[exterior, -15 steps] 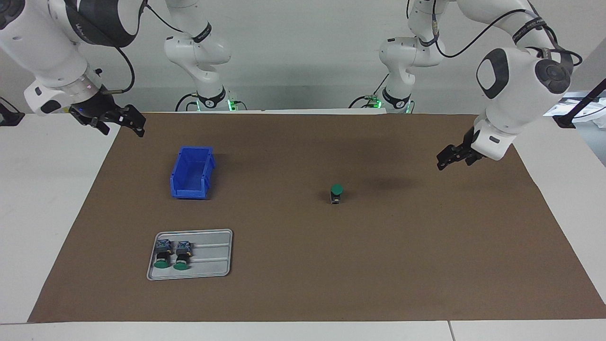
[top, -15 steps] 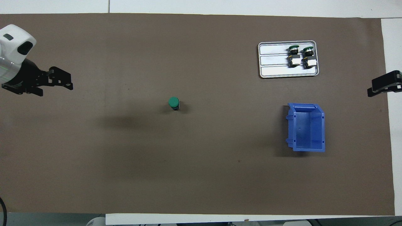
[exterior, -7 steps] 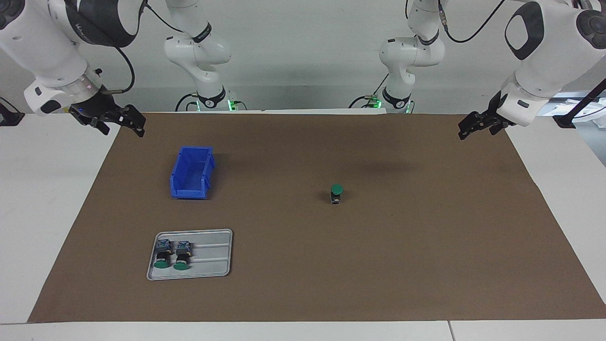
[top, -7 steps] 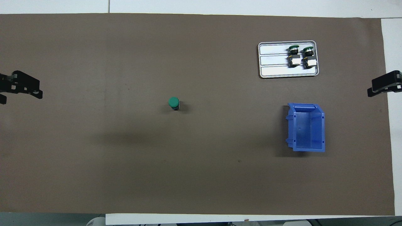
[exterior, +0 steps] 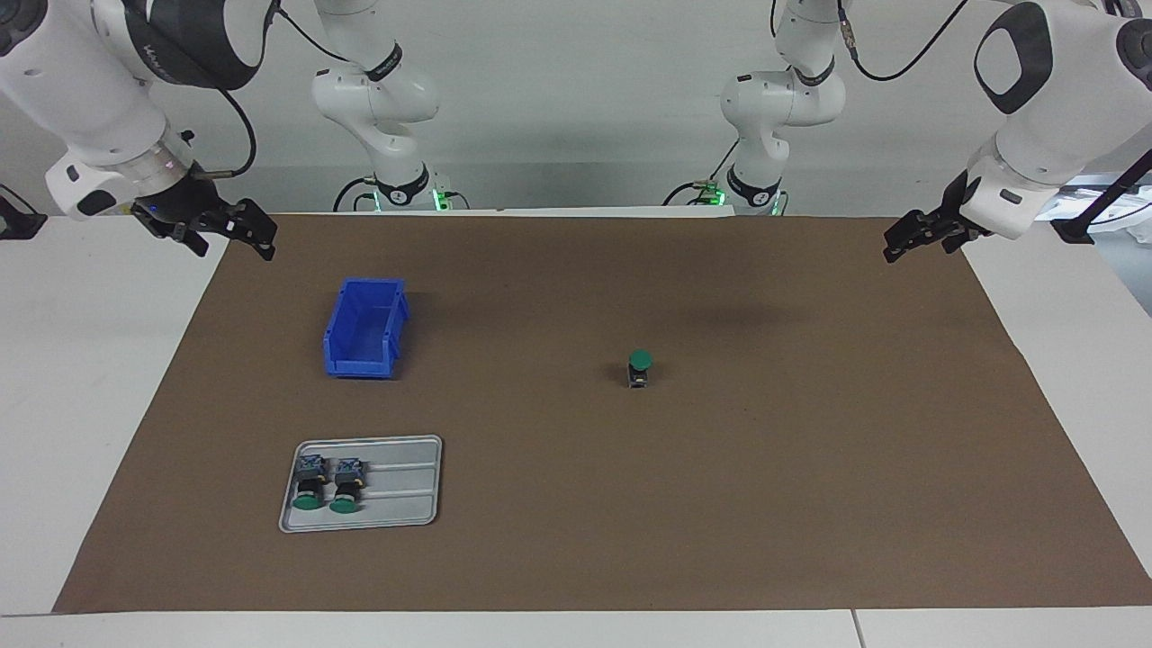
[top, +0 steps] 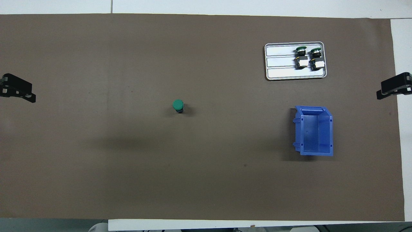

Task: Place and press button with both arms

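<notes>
In the facing view, the right end effector [exterior: 259, 236] had stayed over the mat's corner at ten o'clock from the button, released and empty, that arm waiting. The blue bin [exterior: 364, 326] sat at nine o'clock from the button, and the grey tray [exterior: 430, 486] at eight o'clock, with two spare buttons [exterior: 326, 484] lying on their sides in it. The button [exterior: 640, 367] itself stood upright on the mat near the middle, green cap up, well apart from both arms and unmoved over the last second. The real change was at two o'clock: the left end effector [exterior: 904, 241], released and carrying nothing, had lifted away from the space near the button and drawn back to the mat's corner. That suggests the placing and probably the pressing were done, both arms retiring. The brown mat [exterior: 765, 495] lay flat over the white tabletop [exterior: 90, 360]; a plain pale wall stood at twelve o'clock.
</notes>
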Available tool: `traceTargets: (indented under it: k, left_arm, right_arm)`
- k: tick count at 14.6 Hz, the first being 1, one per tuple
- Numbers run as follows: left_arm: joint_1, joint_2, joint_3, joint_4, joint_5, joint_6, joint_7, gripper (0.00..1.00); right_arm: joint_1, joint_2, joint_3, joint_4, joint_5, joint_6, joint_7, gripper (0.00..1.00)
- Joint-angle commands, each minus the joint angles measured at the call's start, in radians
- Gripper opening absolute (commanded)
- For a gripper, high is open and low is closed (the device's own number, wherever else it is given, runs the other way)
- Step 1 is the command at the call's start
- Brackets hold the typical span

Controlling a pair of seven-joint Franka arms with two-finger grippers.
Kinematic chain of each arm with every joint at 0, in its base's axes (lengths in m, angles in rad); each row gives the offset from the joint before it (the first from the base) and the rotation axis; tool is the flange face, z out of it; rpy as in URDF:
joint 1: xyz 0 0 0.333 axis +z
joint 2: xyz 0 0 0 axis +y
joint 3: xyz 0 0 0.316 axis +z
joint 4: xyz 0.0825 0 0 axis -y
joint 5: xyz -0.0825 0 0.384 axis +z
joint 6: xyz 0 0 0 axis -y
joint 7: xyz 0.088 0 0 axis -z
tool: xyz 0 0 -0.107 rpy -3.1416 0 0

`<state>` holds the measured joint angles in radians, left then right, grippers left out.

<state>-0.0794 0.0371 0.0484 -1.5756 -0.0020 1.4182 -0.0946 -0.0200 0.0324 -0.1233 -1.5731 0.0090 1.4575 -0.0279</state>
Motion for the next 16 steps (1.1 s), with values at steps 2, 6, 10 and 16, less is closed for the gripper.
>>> traceTargets:
  k: [2,6,10,16]
  left_arm:
    - [0.015,0.004,-0.007,0.016,0.016,-0.001,0.015,1.00]
    - [0.015,0.003,-0.007,0.016,0.016,0.001,0.016,1.00]
    - [0.013,-0.005,-0.009,0.008,0.016,-0.004,0.021,1.00]
    - [0.148,-0.037,-0.122,-0.011,0.016,-0.004,0.024,1.00]
  right_arm:
    - [-0.009,-0.026,0.008,-0.028,-0.001,0.004,-0.018,0.99]
    - [-0.009,-0.025,0.007,-0.028,-0.001,0.004,-0.018,0.99]
    - [-0.009,-0.025,0.008,-0.028,-0.001,0.004,-0.018,0.99]
    - [-0.009,-0.025,0.008,-0.028,-0.001,0.004,-0.018,0.99]
